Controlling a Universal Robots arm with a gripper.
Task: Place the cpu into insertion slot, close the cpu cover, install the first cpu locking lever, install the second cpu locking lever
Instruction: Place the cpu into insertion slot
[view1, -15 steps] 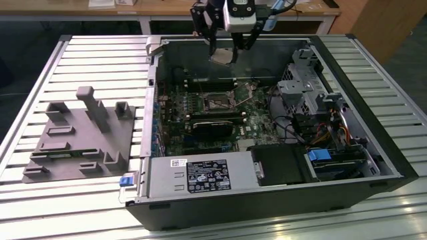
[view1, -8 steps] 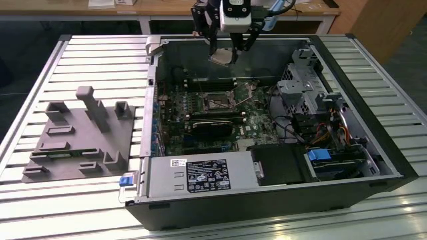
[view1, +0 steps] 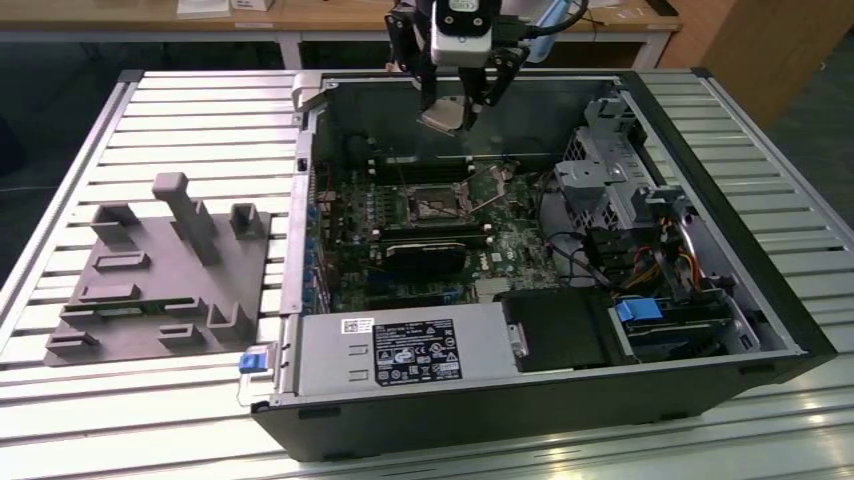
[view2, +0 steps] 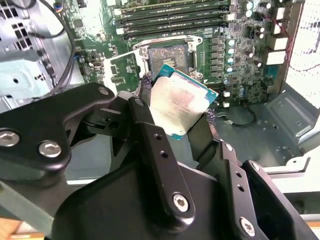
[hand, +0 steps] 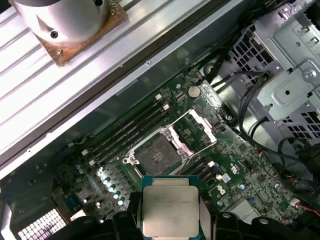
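Slatted metal tabletop (view1: 160, 120) is bearing an open black computer case (view1: 534, 410); black gripper (view2: 177, 112) is clenching the silver-topped square cpu (view2: 182, 102) above the dark square insertion slot (view2: 167, 52), whose silvery cpu cover (hand: 178, 140) is lying open.

The slot (hand: 159, 156) is lying open and free; the cover (hand: 178, 140) is standing up beside it.

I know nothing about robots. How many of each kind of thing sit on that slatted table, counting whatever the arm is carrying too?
Open computer case: 1
Grey plastic stand: 1
Chip, gripped in the end effector above the case: 1
Green memory stick, lying in the grey stand: 1
Total: 4
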